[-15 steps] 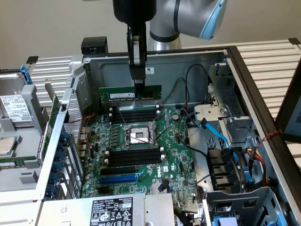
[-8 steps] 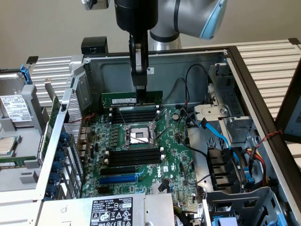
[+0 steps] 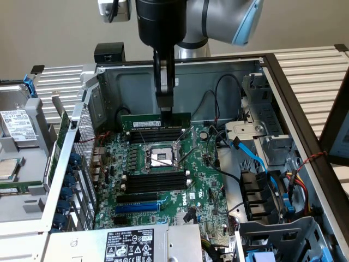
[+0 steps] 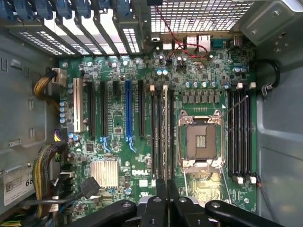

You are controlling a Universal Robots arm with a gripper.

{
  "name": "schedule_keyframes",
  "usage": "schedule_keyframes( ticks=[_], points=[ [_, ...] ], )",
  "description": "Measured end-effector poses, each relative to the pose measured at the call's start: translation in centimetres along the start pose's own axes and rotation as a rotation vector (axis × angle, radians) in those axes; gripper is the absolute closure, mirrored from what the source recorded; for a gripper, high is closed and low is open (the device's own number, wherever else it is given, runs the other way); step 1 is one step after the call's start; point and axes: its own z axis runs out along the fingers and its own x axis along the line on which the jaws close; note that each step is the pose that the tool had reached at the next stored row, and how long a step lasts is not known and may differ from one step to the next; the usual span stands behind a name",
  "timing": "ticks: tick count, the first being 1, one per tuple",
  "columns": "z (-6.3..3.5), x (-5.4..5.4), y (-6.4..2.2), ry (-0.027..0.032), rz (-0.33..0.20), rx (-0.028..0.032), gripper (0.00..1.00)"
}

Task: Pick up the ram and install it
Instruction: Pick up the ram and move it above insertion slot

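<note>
Standing on edge over the near black slots, the ram is a thin green stick with a white label; the gripper pinches its top edge, jaws narrow.

Green motherboard in open case

Ext cam oblique above, wrist straight down, maybe closer, share mobo

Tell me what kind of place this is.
Probably a computer assembly or repair bench set up for robot work. An open PC case lies with its motherboard exposed, and a robot arm reaches in, its hand gripping the ram over the board.
</note>
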Motion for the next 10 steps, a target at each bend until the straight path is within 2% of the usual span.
schedule_keyframes(
  ticks=[5,6,10],
  points=[
    [0.9,0.04,-0.06,0.0011,0.001,-0.0001,0.88],
    [1.04,0.16,-0.08,0.001,0.001,-0.0019,0.88],
    [1.08,0.26,-0.07,0.0014,0.001,-0.0036,0.88]
  ],
)
